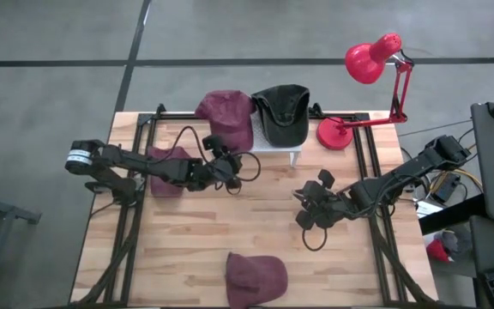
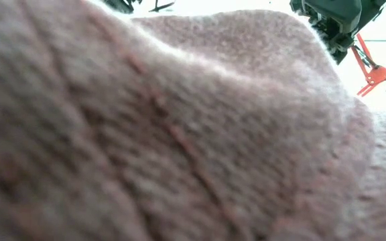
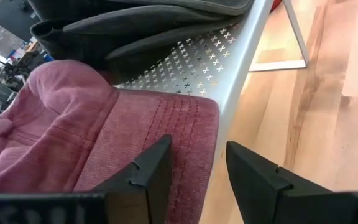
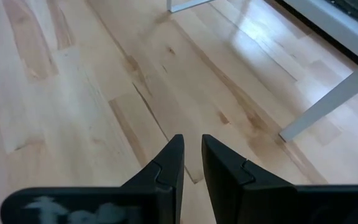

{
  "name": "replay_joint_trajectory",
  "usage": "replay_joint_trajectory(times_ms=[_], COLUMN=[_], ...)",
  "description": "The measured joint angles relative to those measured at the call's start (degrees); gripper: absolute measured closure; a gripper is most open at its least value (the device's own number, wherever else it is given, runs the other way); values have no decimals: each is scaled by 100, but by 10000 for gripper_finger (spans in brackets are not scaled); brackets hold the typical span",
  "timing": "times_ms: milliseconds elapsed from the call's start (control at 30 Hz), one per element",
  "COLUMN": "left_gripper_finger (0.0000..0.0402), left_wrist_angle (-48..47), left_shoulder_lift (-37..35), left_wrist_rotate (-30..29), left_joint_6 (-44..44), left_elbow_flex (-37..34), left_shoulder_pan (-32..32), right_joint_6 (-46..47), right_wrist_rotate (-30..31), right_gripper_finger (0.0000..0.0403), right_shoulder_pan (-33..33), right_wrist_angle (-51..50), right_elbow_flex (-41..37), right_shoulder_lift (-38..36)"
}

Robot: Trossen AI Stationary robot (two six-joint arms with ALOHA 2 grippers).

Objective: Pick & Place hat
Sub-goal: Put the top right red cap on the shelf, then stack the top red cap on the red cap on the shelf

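Note:
A maroon cap (image 1: 227, 116) and a dark grey cap (image 1: 283, 112) rest side by side on a white perforated rack (image 1: 274, 148) at the table's far middle. My left gripper (image 1: 234, 167) reaches in from the left and is open. In the left wrist view its fingers (image 3: 197, 149) stand either side of the edge of the maroon cap's brim (image 3: 185, 134), which lies on the rack (image 3: 197, 62). A second maroon hat (image 1: 168, 172) lies under the left arm. A third (image 1: 256, 276) lies at the near edge. My right gripper (image 1: 303, 209) hovers right of centre, shut and empty (image 4: 192, 143). My left gripper has its open fingers around the outer edge of the maroon cap's brim (image 3: 194, 124), coming in nearly level from the table's near-left side. One finger (image 3: 157, 165) overlaps the brim in the picture; whether it touches the cloth, I cannot tell.
A red desk lamp (image 1: 371, 60) stands at the far right, its base (image 1: 334, 133) beside the rack. The third maroon hat (image 2: 179, 134) fills nearly the whole low view, close to the camera. Bare wood lies in the middle of the table under the right gripper (image 4: 135, 74).

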Motion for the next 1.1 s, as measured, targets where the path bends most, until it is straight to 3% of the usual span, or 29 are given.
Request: replay_joint_trajectory(times_ms=[233,533,900,1100], left_gripper_finger=[246,245,217,216], left_wrist_angle=[-60,-86,-294,-1446], left_shoulder_lift=[2,7,-41,-196], left_wrist_rotate=[22,-43,41,206], left_joint_6=[94,1071,617,138], left_elbow_flex=[98,199,294,728], left_shoulder_pan=[-80,-101,-139,-265], right_joint_6=[15,3,-46,-42], right_wrist_rotate=[-8,-20,-114,-302], right_gripper_finger=[351,351,351,351], right_shoulder_pan=[2,11,13,41], right_wrist_angle=[9,45,63,62], right_elbow_flex=[-13,-22,-35,-87], right_shoulder_lift=[0,0,0,-2])
